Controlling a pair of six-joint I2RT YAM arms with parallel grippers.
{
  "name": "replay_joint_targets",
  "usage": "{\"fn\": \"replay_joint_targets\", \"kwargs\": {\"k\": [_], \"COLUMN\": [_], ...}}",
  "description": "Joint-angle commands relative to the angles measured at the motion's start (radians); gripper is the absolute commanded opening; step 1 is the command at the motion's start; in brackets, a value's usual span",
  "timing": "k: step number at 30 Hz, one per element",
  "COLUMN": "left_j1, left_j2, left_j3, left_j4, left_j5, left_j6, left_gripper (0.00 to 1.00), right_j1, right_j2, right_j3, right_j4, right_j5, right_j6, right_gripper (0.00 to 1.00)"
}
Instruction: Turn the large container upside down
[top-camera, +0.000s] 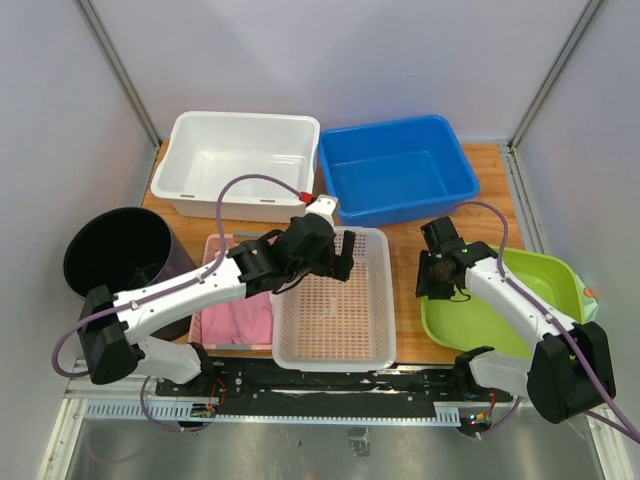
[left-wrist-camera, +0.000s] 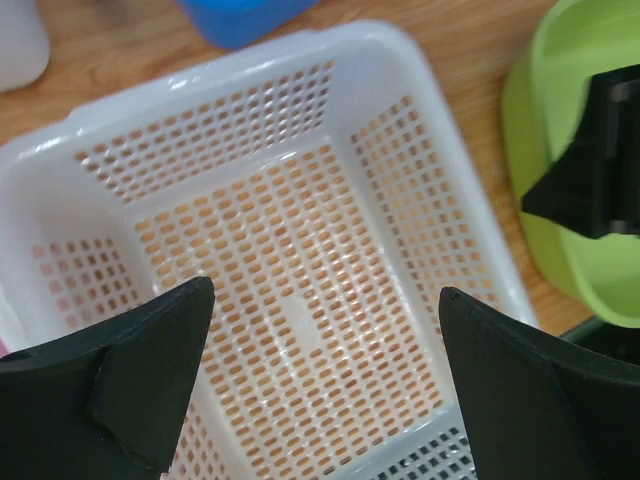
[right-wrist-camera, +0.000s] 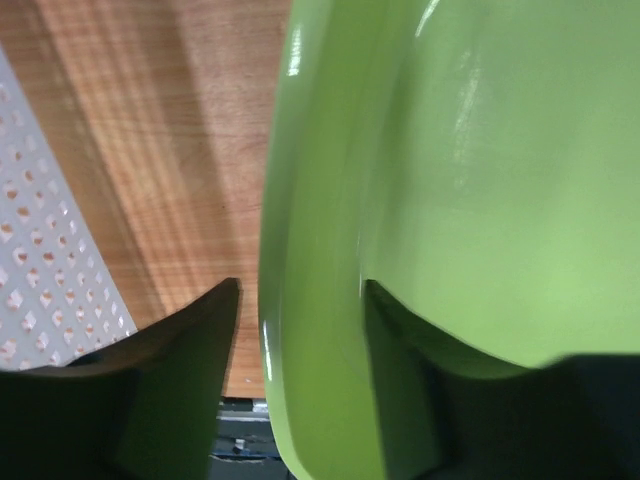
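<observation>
The green tub (top-camera: 500, 320) sits at the right edge of the wood table (top-camera: 402, 240), close to the white basket (top-camera: 336, 361). A thin strip of table lies between them. The right fingers (right-wrist-camera: 300, 290) sit on both sides of the tub's left rim, not quite squeezing. The left fingers (left-wrist-camera: 325, 295) are spread wide over the basket. Grey walls stand all around.

A white tub (top-camera: 243, 160) and a blue tub (top-camera: 397, 172) are shown at upper centre; a black bucket (top-camera: 115, 250) and a pink tray (top-camera: 238, 318) at left.
</observation>
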Motion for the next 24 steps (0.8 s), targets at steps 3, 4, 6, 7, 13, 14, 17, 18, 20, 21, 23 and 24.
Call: {"fn": "replay_joint_targets", "kwargs": {"k": [3,4,6,7,13,14,17,18,20,21,23,24], "left_j1": [0.0,0.0,0.0,0.0,0.003,0.002,0.002,0.003,0.003,0.003,0.004,0.004], "left_j2": [-0.022,-0.026,-0.04,-0.046,-0.055,-0.057,-0.067,-0.071,-0.081,-0.086,-0.089,-0.086], "left_j3": [0.116,0.122,0.134,0.138,0.198,0.204,0.21,0.207,0.184,0.169,0.148,0.148], "left_j4": [0.021,0.026,0.031,0.031,0.012,0.011,0.015,0.019,0.052,0.075,0.104,0.103], "left_j5": [0.143,0.143,0.122,0.111,0.099,0.095,0.075,0.073,0.106,0.126,0.146,0.147], "left_j6": [0.086,0.104,0.131,0.139,0.181,0.184,0.183,0.173,0.148,0.141,0.128,0.128], "left_gripper": [0.99,0.99,0.99,0.99,0.99,0.99,0.99,0.99,0.99,0.99,0.99,0.99], "right_j1": [0.014,0.014,0.014,0.014,0.014,0.014,0.009,0.007,-0.001,-0.002,-0.006,-0.008], "right_j2": [-0.018,-0.031,-0.063,-0.077,-0.125,-0.122,-0.12,-0.119,-0.108,-0.095,-0.071,-0.064], "right_j3": [0.061,0.088,0.146,0.181,0.467,0.527,0.671,0.709,0.786,0.846,0.911,0.928], "right_j4": [-0.028,-0.05,-0.105,-0.134,-0.312,-0.33,-0.314,-0.292,-0.267,-0.269,-0.275,-0.273], "right_j5": [0.024,0.015,0.002,0.0,-0.014,-0.018,-0.047,-0.068,-0.11,-0.123,-0.154,-0.171], "right_j6": [-0.007,-0.009,-0.007,0.001,0.045,0.055,0.081,0.084,0.091,0.095,0.11,0.121], "right_gripper": [0.04,0.01,0.01,0.0,0.01,0.01,0.01,0.01,0.0,0.01,0.0,0.01]}}
